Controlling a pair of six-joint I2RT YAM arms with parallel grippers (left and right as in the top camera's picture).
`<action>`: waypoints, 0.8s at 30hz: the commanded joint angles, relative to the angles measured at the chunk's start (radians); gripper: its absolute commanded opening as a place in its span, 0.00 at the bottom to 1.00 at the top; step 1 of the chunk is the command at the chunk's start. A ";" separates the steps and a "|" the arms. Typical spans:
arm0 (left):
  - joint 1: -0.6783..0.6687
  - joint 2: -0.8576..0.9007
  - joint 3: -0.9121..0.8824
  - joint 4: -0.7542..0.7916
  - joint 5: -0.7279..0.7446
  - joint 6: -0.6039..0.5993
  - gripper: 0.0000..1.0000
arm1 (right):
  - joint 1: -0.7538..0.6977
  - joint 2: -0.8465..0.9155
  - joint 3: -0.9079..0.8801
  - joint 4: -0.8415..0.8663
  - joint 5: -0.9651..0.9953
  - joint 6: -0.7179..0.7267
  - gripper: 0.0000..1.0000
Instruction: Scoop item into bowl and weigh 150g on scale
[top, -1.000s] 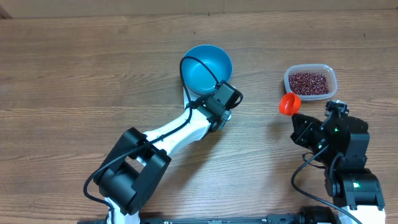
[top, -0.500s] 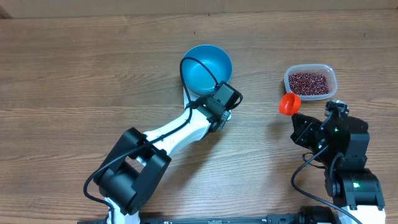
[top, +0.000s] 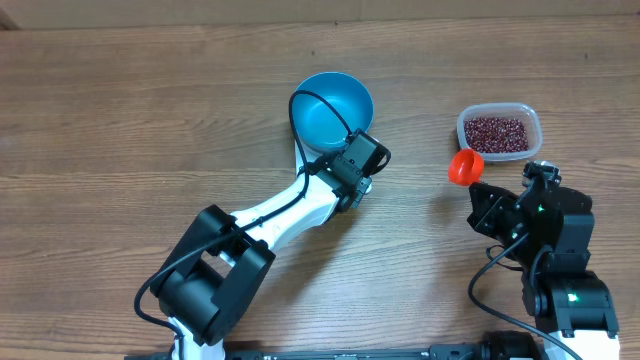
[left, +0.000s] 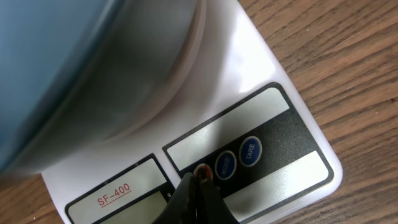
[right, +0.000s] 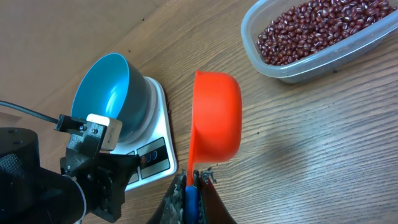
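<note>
Overhead, layout: beans (top: 497, 133) lie as a loose maroon heap in the clear tub (top: 500, 106) at the right of the tabletop (top: 150, 100). The blue bowl (top: 325, 120) is well apart to the left, near centre.
Bowl and scale: the bowl sits on the white scale (left: 261, 68) and covers most of its platform. Its interior shows bare blue, with no beans in it.
Left end effector (left: 198, 186): fingers shut together, nothing held. The closed tip is on, or just over, the leftmost of the row of buttons (left: 250, 151) along the scale's edge. Contact cannot be confirmed.
Right end effector (right: 191, 186): clamped on the handle of the orange scoop (right: 216, 115). The cup hangs just beside the tub, between tub and bowl. Whether the cup holds anything is not readable.
Handling, beans: small, hard, smooth grains. Judged light singly, free-flowing as a mass, and prone to roll and scatter. They cannot be pinched; take them with the scoop, pushed into the heap and lifted level.
Handling, scoop: looks like stiff plastic. The thin handle may twist in the grip once loaded, so hold it well along the handle.
Handling, bowl: light plastic, likely to slide on the scale if nudged. Pour from above without touching it.
Change against earlier overhead frames: none detectable. Arms, scoop, bowl and tub are in the same places.
Step, judged: scale being switched on or zeroed; scooping not yet begun.
</note>
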 joint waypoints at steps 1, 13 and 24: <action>0.006 0.008 -0.004 0.002 -0.014 -0.019 0.04 | -0.006 -0.007 0.029 0.007 0.006 -0.008 0.04; 0.006 0.008 -0.004 0.013 -0.017 -0.036 0.04 | -0.006 -0.007 0.029 0.006 0.006 -0.008 0.04; 0.006 0.042 -0.004 0.022 -0.017 -0.036 0.04 | -0.006 -0.007 0.029 0.006 0.006 -0.008 0.04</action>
